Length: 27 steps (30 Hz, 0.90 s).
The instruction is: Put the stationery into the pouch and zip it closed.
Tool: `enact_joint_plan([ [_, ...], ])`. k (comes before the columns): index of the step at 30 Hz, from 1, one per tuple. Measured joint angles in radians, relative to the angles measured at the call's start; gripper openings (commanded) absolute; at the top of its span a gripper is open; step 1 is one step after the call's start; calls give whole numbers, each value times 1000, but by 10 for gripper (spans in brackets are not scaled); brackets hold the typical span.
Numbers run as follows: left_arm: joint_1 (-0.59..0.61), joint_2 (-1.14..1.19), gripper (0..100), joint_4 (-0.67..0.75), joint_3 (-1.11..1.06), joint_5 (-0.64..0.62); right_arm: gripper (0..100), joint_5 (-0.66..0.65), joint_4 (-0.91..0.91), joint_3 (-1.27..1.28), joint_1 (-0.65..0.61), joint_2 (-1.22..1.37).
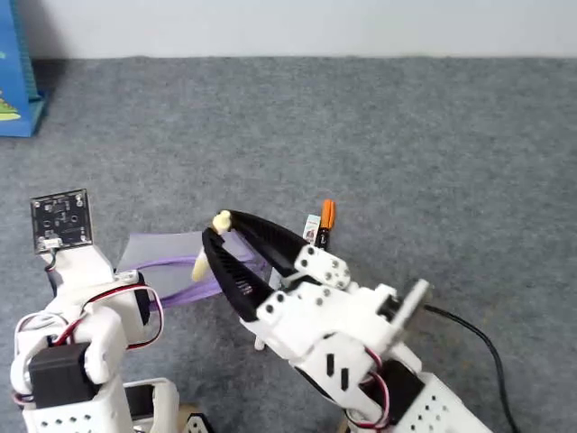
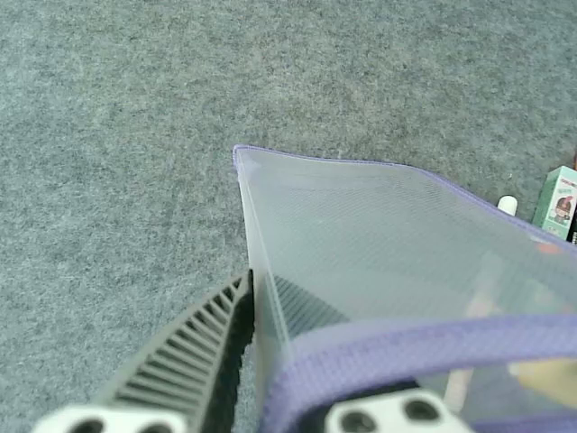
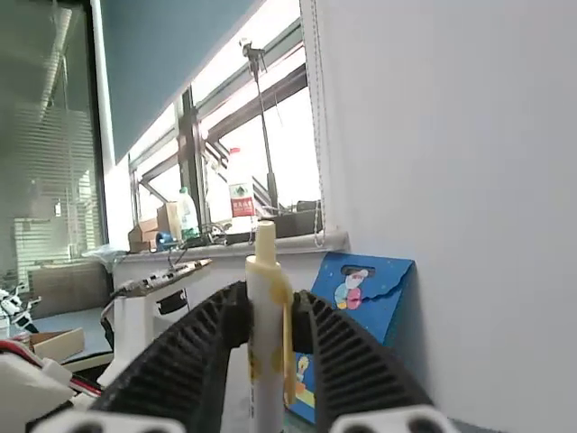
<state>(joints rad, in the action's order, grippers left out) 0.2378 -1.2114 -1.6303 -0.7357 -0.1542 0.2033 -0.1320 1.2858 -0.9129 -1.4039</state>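
Grey felt-like cloth (image 1: 406,135) spread over the whole table, backed by a white wall (image 1: 315,27). Stood at the near edge in the high view, side by side: two white arms, with a black cable (image 1: 476,341) trailing off beside the right one. Sat at the far left corner by the wall: a blue box (image 1: 13,81). Lay on the cloth between the arms: a see-through pouch (image 1: 162,253) trimmed in purple. Gripped at its purple rim by the left gripper (image 2: 266,302), clamped tight with one ribbed finger (image 2: 180,361) outside the pouch wall and the other showing darkly through it from inside. Held up by the right gripper (image 1: 217,227), closed only as far as the barrel allowed: a pale yellow pen (image 1: 201,267). Stood upright between the black fingers in the right wrist view and, from above, hung over the pouch's right end; could not be told whether touching it. Left on the cloth just beyond that end, apart from the pouch: an orange-capped marker (image 1: 326,216) and, just beside it, a small box (image 1: 312,227).
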Motion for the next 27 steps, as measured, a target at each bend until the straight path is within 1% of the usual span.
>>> enact_joint_plan([
  [2, 0, 0, 13, 0, 0, 0, 49, -8, 17, 0, 0, 21],
  [6, 0, 0, 13, 0, -2, 0, 169, -40, 124, -2, -11, 14],
  [8, 0, 2, 13, 0, -2, 0, 195, -43, 173, 0, -11, 32],
  [11, 0, 2, 13, 0, -2, 0, 194, -46, 213, 0, -6, 29],
  [16, 0, 2, 13, 0, -2, 0, 194, -46, 296, 0, -8, -64],
  [20, 0, 2, 13, 0, -2, 0, 194, -46, 443, -5, -8, -149],
  [24, 0, 2, 13, 0, -2, 0, 194, -46, 608, -61, -3, -227],
  [25, 0, 2, 13, 0, -2, 0, 194, -41, 649, -75, 15, -245],
  [27, 0, 2, 13, 0, -2, 0, 194, 8, 730, -92, 71, -252],
])
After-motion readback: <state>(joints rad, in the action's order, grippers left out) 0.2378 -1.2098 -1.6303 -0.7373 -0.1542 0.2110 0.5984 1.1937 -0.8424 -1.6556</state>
